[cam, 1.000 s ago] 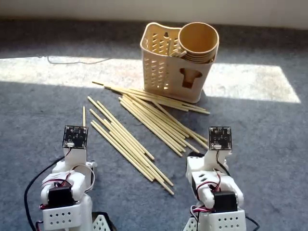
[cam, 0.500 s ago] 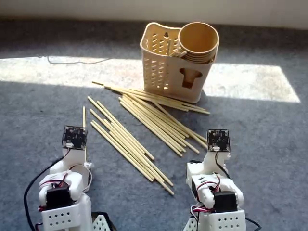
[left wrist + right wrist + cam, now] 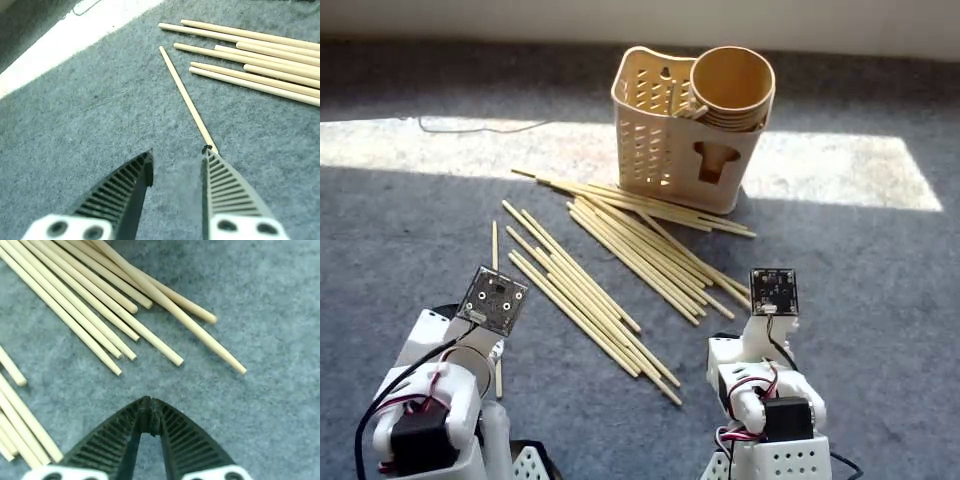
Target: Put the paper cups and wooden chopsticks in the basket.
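Note:
A cream perforated basket [image 3: 665, 140] stands at the back on the grey carpet, with stacked paper cups [image 3: 732, 85] in its right side and a few chopsticks beside them. Several wooden chopsticks [image 3: 620, 270] lie fanned out in front of the basket. A single chopstick [image 3: 186, 97] lies apart at the left; my left gripper [image 3: 177, 154] is open well above the carpet, not touching that stick. My right gripper [image 3: 148, 402] is shut, hovering just short of the chopstick ends [image 3: 145, 335], holding nothing.
A sunlit band [image 3: 840, 170] crosses the carpet behind the chopsticks. A thin cable [image 3: 470, 126] lies at the back left. Both arm bases [image 3: 770, 420] sit at the near edge, with bare carpet to the far left and right.
The left arm's wrist has swung up and tilted. The right arm has drawn back slightly. The chopsticks, cups and basket have not moved.

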Motion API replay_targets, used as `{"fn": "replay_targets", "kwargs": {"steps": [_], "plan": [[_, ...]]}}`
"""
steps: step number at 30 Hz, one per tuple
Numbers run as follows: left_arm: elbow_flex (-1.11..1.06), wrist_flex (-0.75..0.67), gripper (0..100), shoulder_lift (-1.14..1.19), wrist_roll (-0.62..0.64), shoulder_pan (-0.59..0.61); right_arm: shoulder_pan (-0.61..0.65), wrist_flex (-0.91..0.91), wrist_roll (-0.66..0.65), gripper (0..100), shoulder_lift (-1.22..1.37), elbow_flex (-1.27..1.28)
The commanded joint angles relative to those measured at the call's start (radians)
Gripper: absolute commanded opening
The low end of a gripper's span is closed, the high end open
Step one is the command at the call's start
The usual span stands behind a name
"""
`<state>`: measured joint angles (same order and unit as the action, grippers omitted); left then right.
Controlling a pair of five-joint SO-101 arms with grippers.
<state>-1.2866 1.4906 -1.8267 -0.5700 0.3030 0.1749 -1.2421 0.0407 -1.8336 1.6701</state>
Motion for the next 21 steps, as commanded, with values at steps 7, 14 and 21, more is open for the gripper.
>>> {"fn": "replay_targets", "kwargs": {"steps": [7, 14, 21], "plan": [[0.166, 0.035, 24, 0.091, 0.068, 0.008, -0.008, -0.010, 0.002, 0.5, -0.004, 0.150], [0.377, 0.034, 24, 0.518, 0.126, 0.008, -0.008, -0.010, 0.002, 0.5, -0.004, 0.150], [0.404, -0.189, 24, 0.920, 0.209, 0.008, -0.008, -0.010, 0.002, 0.5, -0.004, 0.150]]}}
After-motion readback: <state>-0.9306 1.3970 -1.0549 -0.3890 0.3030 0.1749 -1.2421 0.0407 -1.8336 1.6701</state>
